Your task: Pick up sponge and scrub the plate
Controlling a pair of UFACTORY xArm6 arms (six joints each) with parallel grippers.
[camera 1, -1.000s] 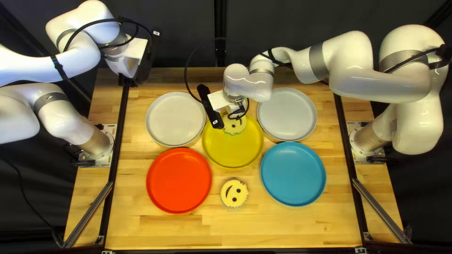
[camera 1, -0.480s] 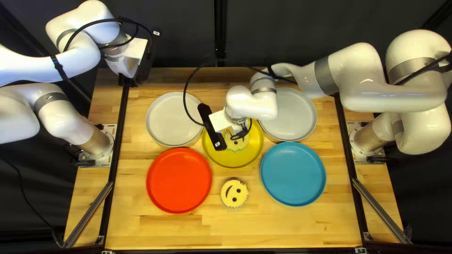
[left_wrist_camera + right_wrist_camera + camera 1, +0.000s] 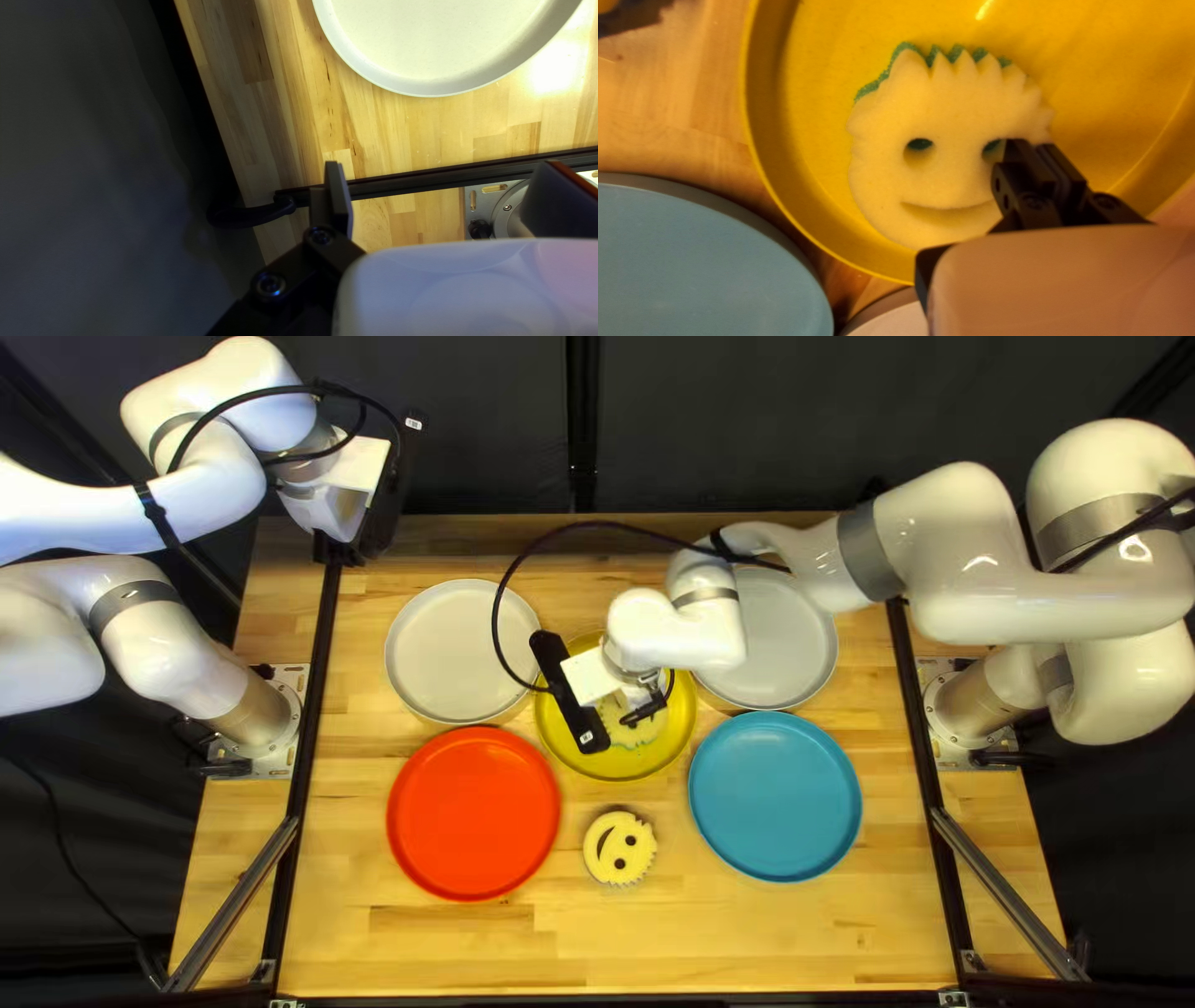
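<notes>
Sponge (image 3: 946, 118), round, reaches from my right end effector (image 3: 1033, 144) toward the blue plate (image 3: 691, 261), its edge pinched by nearly closed fingers over the yellow plate (image 3: 812, 124).

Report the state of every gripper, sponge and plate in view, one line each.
Left gripper, open, holding nothing.
Right gripper, shut on the gripped sponge.
Gripped sponge, face up, in the yellow plate.
Yellow plate, upright, partly covered.
Loose sponge, face up on the table.
Red plate, upright.
Blue plate, upright.
Left white plate, upright.
Right white plate, upright, partly hidden.
</notes>
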